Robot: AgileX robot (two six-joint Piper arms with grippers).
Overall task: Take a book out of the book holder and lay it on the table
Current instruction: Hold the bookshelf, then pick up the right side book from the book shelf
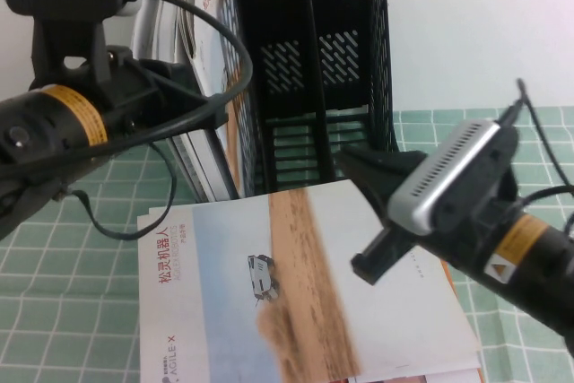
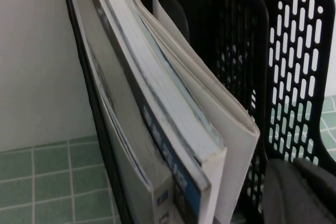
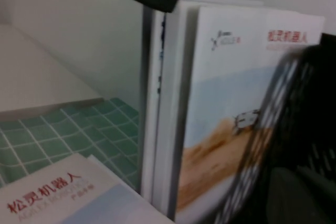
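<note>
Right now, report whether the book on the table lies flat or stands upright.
Flat: the book lies cover up on the table, in front of the book holder.

Both arms matte black, round-bodied, each ringed with a yellow-orange label band. Left arm [image 1: 63, 123]: black camera bracket on top with two small screws, black cables looping off it. Right arm [image 1: 511, 239]: silver-grey slotted camera housing, thin black cable, small triangular warning sticker. Right hand [image 1: 381, 262] black, angular.

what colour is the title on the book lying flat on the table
Red, on the book; clearest in the right wrist view.
</note>
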